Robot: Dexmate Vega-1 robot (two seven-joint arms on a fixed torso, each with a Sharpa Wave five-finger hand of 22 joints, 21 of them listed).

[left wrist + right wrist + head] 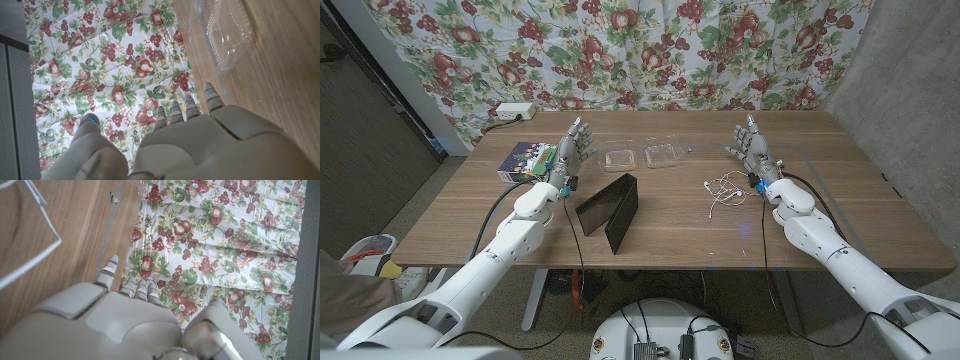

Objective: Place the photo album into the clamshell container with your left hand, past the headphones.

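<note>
I'm holding both hands empty, fingers spread: left hand [567, 152] beside the photo album [526, 160], right hand [752, 150] near the wired headphones [725, 190]. The clamshell container [642, 157] is lying open between them.

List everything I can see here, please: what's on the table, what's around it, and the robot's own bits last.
Photo album: one, black, standing open near the table's front, by the left arm.
Clamshell container: one, clear plastic, lying open at mid-table, towards the back.
Headphones: one white wired set, in front of the right hand.
Box: one, colourful, beside the left hand.
Power strip: one, white, back-left corner.
Table: one, wooden.
Curtain: one, fruit-patterned, behind the table.
Left hand: one, grey, open, fingers pointing forward.
Right hand: one, grey, open, fingers pointing forward.
</note>
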